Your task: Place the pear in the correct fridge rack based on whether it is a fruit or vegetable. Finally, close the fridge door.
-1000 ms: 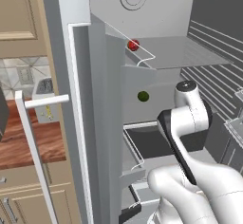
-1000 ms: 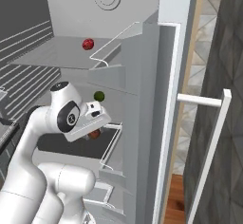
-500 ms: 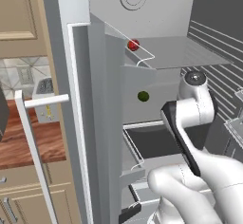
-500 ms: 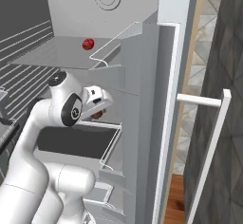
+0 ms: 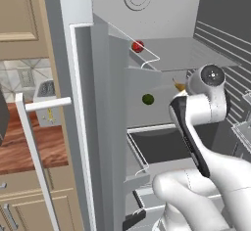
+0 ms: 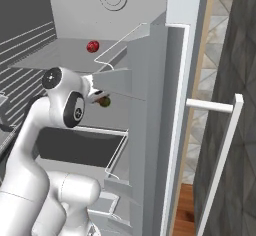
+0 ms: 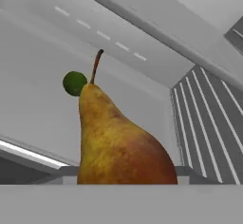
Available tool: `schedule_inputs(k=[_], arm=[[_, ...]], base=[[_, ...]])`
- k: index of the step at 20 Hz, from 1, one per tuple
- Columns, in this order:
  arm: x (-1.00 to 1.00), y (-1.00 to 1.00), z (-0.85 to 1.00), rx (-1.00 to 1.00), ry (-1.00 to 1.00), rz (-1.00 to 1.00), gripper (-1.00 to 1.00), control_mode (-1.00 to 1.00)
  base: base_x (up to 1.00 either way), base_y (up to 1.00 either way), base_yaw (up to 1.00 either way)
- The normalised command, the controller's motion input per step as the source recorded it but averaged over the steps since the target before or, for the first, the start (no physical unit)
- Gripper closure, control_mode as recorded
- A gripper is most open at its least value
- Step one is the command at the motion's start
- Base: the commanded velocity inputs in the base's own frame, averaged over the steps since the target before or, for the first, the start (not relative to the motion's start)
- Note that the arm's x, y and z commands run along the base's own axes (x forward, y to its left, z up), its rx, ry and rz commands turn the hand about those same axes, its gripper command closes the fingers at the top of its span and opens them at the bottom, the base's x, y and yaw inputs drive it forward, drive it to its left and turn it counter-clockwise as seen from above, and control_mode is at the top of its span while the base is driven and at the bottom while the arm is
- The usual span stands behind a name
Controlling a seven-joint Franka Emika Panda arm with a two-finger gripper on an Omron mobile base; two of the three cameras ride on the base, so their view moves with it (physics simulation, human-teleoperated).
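The brownish-tan pear (image 7: 118, 142) stands stem-up close before the hand, and the fingertips show on either side of its base. In the left base view only the pear's tip (image 5: 179, 84) pokes out beside the wrist. My gripper (image 6: 97, 96) is inside the open fridge, shut on the pear, just below the front edge of the fridge rack (image 5: 193, 54), the higher light-grey shelf (image 6: 60, 57). The hand sits next to a small dark-green ball (image 5: 148, 99), which in the hand view lies behind the pear's stem (image 7: 74, 83).
A small red fruit (image 5: 138, 46) lies on the higher shelf near its left end (image 6: 92, 46). A dark lower shelf with a white front rim (image 5: 162, 144) lies under the arm. The fridge door stands open, its white handle (image 5: 44, 105) at the left (image 6: 212, 105).
The arm has risen and reached deeper into the fridge, carrying the pear up from the lower shelf's level to just under the higher shelf. The fruits on the shelves stayed put.
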Motion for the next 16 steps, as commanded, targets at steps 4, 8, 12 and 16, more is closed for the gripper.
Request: schedule_inputs(k=[4, 8, 12, 16], arm=[[0.04, 0.00, 0.78, 0.22, -0.04, 0.00, 1.00, -1.00], [0.15, 0.00, 0.84, 0.26, -0.01, 0.00, 1.00, -1.00], [0.44, 0.00, 0.74, 0.25, 0.00, 0.00, 1.00, -1.00], [0.74, 0.00, 0.18, 0.20, 0.01, -0.03, 1.00, -1.00]], base=[[0.00, 0.00, 0.00], [0.00, 0.00, 0.00], [0.00, 0.00, 0.00], [0.00, 0.00, 0.00]])
